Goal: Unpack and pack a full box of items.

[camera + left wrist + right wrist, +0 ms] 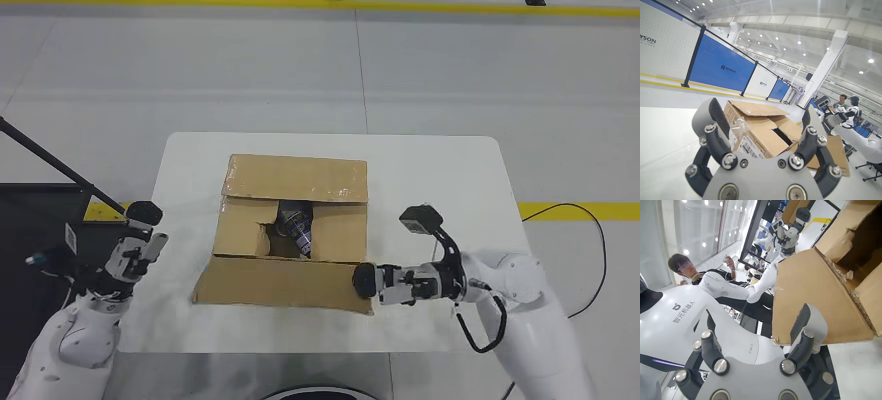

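Observation:
A brown cardboard box stands in the middle of the white table. Its top flaps are partly parted, and a dark bluish bottle-like item shows through the gap. The near flap is folded out toward me. My right gripper is open at this flap's right corner; one finger lies against the flap. My left gripper is open and holds nothing, off the table's left edge and pointing at the box.
A black stand and a dark mat lie left of the table. The table has bare white surface left and right of the box. A black cable runs across the floor at the right.

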You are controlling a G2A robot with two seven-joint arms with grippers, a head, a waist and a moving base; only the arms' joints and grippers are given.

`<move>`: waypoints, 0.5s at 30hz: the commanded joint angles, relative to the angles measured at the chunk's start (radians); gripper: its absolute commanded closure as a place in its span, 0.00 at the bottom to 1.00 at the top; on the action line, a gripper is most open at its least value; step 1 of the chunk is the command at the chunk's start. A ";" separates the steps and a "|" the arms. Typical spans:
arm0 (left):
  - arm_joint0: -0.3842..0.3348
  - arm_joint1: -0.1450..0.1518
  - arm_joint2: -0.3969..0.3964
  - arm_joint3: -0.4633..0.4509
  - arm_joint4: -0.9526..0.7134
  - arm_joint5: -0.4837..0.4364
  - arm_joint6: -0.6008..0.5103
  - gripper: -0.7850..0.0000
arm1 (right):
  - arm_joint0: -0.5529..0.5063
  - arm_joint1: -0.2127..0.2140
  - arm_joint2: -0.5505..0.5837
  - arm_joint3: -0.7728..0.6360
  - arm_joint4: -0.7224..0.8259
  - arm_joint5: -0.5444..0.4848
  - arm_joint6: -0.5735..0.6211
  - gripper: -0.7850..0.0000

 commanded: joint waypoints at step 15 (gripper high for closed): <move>0.096 0.100 0.079 -0.270 -0.328 -0.038 -0.408 0.00 | -0.006 0.006 -0.103 -0.016 -0.277 0.022 -0.119 0.00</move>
